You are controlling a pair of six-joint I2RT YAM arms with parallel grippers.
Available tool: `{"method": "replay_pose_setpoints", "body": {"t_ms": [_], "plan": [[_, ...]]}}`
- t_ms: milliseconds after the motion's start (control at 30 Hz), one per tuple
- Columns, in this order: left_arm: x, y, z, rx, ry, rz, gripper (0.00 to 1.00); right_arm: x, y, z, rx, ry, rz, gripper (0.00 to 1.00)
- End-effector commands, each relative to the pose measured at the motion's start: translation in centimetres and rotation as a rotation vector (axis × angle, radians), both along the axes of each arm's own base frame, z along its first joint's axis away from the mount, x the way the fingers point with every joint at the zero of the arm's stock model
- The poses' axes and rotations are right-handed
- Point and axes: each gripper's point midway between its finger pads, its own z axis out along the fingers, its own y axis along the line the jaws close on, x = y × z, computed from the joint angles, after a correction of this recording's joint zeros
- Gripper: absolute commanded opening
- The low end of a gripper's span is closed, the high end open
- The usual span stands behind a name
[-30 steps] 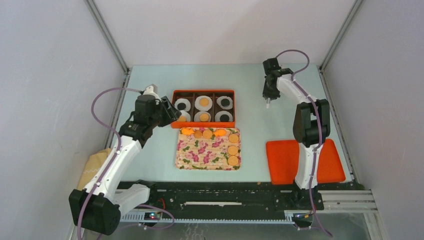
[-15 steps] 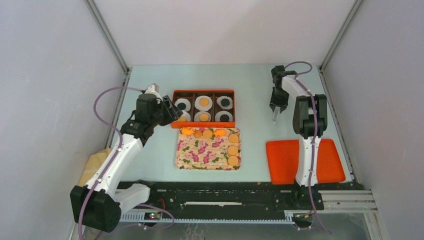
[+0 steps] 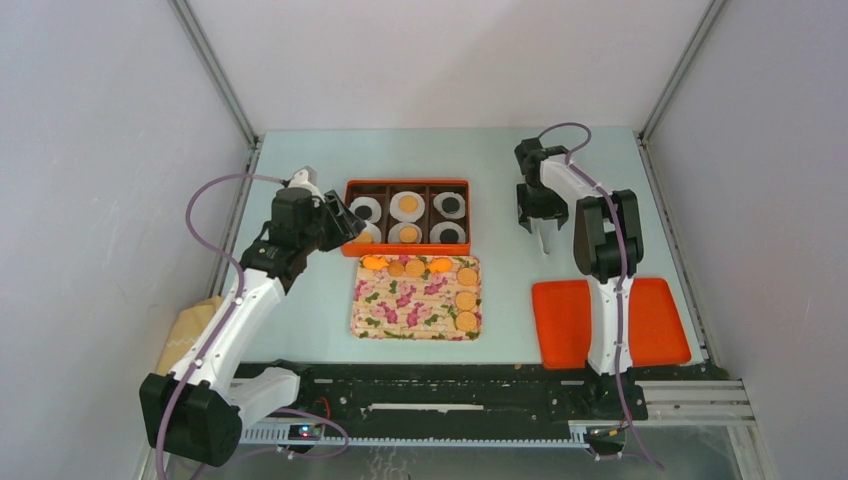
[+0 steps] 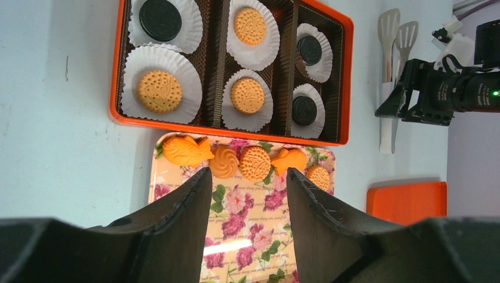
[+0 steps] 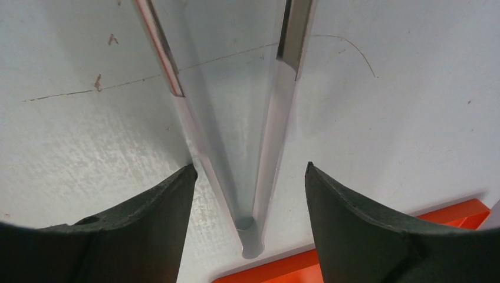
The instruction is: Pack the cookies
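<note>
Cookies (image 4: 255, 163) on the floral tray (image 4: 247, 236), left gripper (image 4: 246, 180) nearest.
I see its jaws wide apart, empty; the loose row lies just ahead, crosswise, orange box (image 4: 194, 127) beyond. Right gripper (image 5: 247, 171), spread too, straddles the tongs (image 5: 271, 147) ungripped.

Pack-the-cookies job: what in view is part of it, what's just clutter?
Job:
- cookies, on the floral tray and in the orange box
- paper cups
- tongs
- orange lid, probably

Lying about:
- tan crumpled bag, table's left edge

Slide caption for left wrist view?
Open left tool facing loose cookies on floral tray; orange box holds six more.
</note>
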Motion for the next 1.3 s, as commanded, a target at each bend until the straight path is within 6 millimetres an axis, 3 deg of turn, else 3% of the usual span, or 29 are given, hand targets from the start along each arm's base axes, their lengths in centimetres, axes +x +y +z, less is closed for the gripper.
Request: {"method": "replay_pose_setpoints", "body": {"t_ms": [0,133,233,333,433,600,700,767,933,1100,1267], "plan": [[0.0,-0.2,0.8,-0.030,-0.039,-0.003,0.55,0.6,-0.1,1.9,0.035,-0.083,-0.004,0.77],[-0.1,-0.2,1.0,-0.029,-0.047,-0.004,0.55,0.5,0.6,6.3,0.046,-0.228,-0.008,0.76],[0.0,-0.1,1.2,-0.029,-0.053,0.000,0.56,-1.4,2.4,9.8,0.058,-0.302,0.024,0.75],[0.1,-0.2,1.3,-0.030,-0.055,-0.005,0.56,-4.7,4.2,11.9,0.076,-0.311,0.052,0.74],[0.1,-0.4,1.4,-0.034,-0.055,-0.014,0.56,-9.5,6.2,10.3,0.104,-0.229,0.089,0.72],[0.0,-0.7,2.0,-0.037,-0.069,-0.023,0.56,-18.9,8.2,4.8,0.124,-0.055,0.068,0.65],[0.0,-0.9,2.2,-0.038,-0.075,-0.033,0.56,-22.3,8.8,2.9,0.140,-0.022,0.032,0.65],[-0.1,-1.2,2.4,-0.040,-0.078,-0.041,0.56,-23.5,9.1,2.0,0.161,-0.013,0.013,0.65],[-0.4,-1.5,2.5,-0.041,-0.080,-0.054,0.56,-24.3,7.9,0.6,0.117,0.002,-0.010,0.64],[-0.8,-1.3,2.7,-0.038,-0.087,-0.049,0.56,-25.0,8.2,-1.2,0.150,0.047,-0.015,0.38],[-0.9,-1.7,2.9,-0.030,-0.092,-0.079,0.56,-25.4,8.3,-2.3,0.149,0.069,-0.020,0.21]]}}
